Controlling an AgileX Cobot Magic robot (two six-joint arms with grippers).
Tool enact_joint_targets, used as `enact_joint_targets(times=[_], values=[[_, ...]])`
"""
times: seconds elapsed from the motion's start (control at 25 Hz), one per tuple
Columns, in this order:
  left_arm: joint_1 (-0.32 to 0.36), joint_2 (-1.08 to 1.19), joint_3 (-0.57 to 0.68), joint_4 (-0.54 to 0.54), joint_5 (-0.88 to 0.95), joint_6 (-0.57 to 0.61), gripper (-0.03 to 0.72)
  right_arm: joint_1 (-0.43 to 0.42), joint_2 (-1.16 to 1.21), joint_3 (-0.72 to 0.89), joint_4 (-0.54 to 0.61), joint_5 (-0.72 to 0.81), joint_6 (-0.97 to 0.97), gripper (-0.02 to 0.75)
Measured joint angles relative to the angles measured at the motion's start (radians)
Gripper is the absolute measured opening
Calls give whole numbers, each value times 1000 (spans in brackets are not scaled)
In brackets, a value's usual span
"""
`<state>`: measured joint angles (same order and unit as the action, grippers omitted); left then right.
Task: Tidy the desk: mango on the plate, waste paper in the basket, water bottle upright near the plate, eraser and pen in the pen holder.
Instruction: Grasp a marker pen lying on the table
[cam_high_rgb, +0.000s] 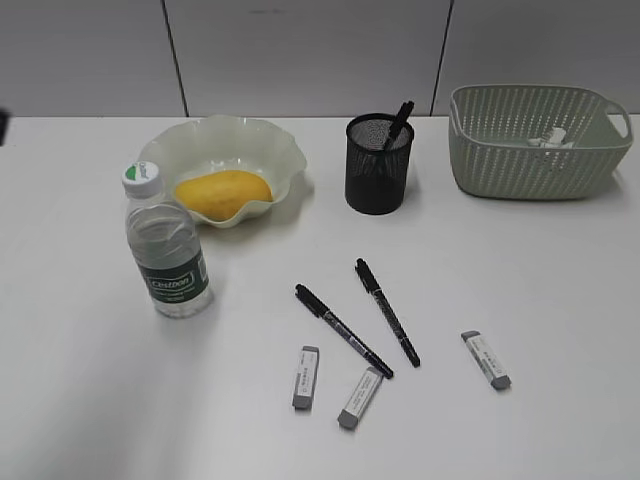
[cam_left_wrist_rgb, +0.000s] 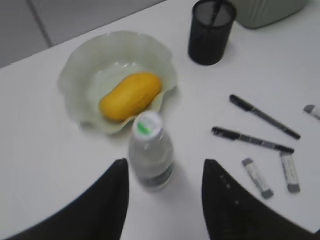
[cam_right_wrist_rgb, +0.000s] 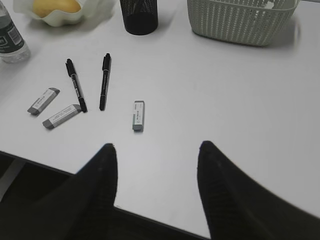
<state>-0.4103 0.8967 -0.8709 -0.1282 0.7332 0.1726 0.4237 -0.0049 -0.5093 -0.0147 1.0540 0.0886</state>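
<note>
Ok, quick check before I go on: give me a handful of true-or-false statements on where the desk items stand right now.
1. The mango lies in the plate. True.
2. The water bottle is lying on its side. False: it stands upright beside the plate.
3. One pen already stands in the pen holder. True.
4. All erasers are in the pen holder. False: three erasers lie on the desk.
5. The basket is empty. False: the waste paper is inside.
6. Two pens lie on the desk. True.
</note>
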Motion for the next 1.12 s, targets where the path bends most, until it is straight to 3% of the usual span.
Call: enact_joint_targets(times=[0.12, 0.28, 0.36, 0.52, 0.64, 0.88, 1.12], values=[[-186, 189, -144, 27, -66, -40, 356, 0, 14, 0, -1, -7, 0, 403], [-463, 488, -323, 216, -66, -320, 362, 0, 14, 0, -1, -9, 0, 394], [-531, 640, -406, 259, -44, -449, 393, 0, 14, 0, -2, -9, 0, 394], [-533, 904, -514, 230, -28, -648, 514, 0, 14, 0, -2, -9, 0, 394], [-496, 1040, -557, 221, -27, -782, 546, 0, 14, 0, -2, -9, 0, 393], [-443, 1190, -583, 225, -23, -1071, 532, 0, 14, 0, -2, -9, 0, 393], [-442, 1247, -585, 298, -18, -1283, 454, 0, 14, 0, -2, -9, 0, 393]])
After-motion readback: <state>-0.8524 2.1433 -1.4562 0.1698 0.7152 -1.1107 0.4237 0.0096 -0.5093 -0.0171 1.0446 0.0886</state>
